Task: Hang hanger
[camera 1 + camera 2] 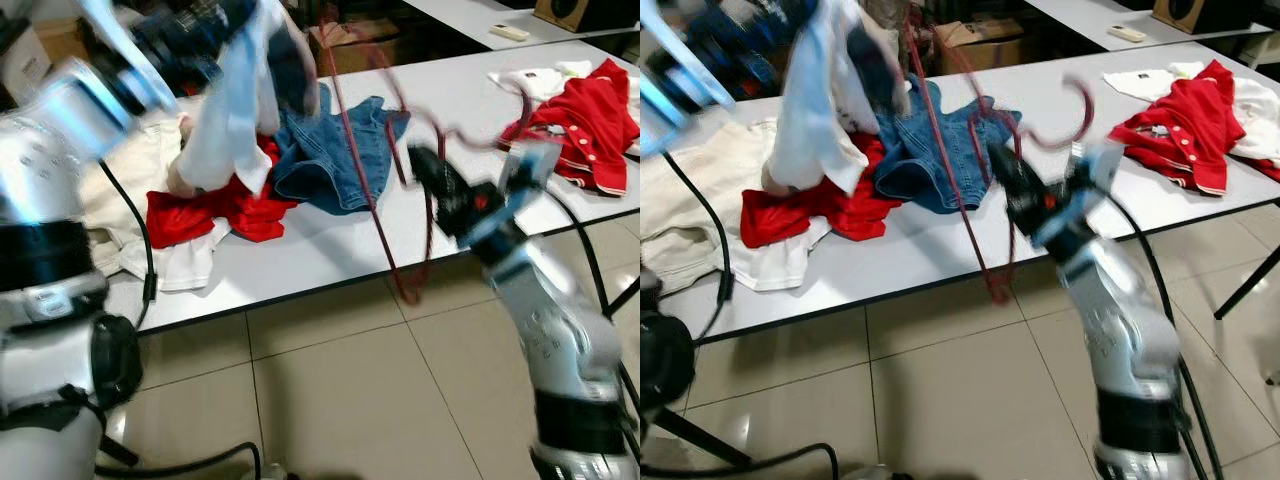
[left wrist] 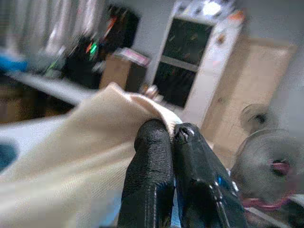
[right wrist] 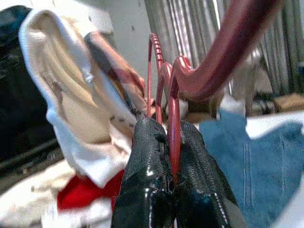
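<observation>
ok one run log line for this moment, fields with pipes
left gripper: shut on white garment, held above table | right gripper: shut on red hanger | hanger not yet in garment

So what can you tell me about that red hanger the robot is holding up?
The red hanger looks like thin, glossy dark-red plastic or coated wire, with a curved hook at one end. It is blurred in the head views. It hangs tilted in the air over the front edge of the white table, one corner dipping below the tabletop. The right gripper is clamped on a bar near the hook. Its upper end reaches toward the pale garment held up by the left gripper; contact there is unclear.
</observation>
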{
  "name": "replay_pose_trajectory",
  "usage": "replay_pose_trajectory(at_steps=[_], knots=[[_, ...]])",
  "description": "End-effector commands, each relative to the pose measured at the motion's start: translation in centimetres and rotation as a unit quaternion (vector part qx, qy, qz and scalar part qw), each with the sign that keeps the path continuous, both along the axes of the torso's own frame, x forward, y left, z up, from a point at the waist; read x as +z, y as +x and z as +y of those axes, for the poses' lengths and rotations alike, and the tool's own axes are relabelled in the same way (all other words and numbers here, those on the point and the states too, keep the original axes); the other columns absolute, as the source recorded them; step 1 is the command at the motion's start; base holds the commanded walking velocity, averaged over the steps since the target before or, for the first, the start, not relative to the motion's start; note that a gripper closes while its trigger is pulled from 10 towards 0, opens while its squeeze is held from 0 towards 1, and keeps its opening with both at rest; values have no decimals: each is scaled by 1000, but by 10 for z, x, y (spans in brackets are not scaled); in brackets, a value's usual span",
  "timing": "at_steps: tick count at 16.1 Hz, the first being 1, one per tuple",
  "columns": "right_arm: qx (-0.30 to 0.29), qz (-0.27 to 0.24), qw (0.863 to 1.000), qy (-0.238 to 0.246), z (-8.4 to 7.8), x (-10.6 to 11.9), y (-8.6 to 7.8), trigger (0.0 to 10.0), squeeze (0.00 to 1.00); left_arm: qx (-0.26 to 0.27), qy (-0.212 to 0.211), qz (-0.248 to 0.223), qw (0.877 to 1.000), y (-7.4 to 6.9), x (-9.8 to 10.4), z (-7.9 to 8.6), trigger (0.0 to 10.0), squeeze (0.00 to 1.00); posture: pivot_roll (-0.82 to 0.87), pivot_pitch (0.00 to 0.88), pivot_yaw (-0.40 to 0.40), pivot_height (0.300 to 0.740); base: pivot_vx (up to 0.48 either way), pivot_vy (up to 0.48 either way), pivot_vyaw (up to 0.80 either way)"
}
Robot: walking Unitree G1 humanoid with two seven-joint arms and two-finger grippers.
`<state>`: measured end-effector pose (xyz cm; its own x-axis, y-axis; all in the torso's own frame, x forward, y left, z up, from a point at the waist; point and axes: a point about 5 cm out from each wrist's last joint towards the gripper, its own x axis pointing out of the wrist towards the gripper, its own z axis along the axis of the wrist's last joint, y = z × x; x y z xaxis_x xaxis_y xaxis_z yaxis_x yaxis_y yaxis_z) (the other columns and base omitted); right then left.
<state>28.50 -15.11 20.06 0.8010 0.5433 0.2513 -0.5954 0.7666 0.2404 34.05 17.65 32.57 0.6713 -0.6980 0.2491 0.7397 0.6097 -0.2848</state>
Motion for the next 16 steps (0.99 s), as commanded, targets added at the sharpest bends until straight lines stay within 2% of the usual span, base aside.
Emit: replay_pose_trajectory(at_steps=[1,4,6,7,11,13,16], knots=[[21,-9,1000,-6,1,4,-8,10000,0,22,18,24,999,4,-9,0,0,0,-43,0,76,740,0,0,0],[58,3,998,-37,-10,-7,-36,10000,0,52,5,52,997,10,-23,5,0,0,-56,0,81,740,0,0,0],[90,10,994,-53,-9,-11,-47,10000,0,65,2,58,996,12,-26,7,0,0,-56,0,80,740,0,0,0],[125,24,989,-73,-6,-17,-55,10000,0,56,-5,60,997,12,-28,5,0,0,-58,0,79,740,0,0,0],[141,28,987,-71,5,-19,-48,10000,0,-6,0,61,998,2,-30,-11,0,0,-48,0,69,740,0,0,0],[132,32,988,-76,6,-21,-40,10000,0,-43,5,65,997,-9,-35,-22,0,0,-44,0,62,740,0,0,0],[120,33,989,-76,5,-19,-34,10000,0,-43,5,70,997,-14,-40,-21,0,0,-41,0,56,740,0,0,0]])
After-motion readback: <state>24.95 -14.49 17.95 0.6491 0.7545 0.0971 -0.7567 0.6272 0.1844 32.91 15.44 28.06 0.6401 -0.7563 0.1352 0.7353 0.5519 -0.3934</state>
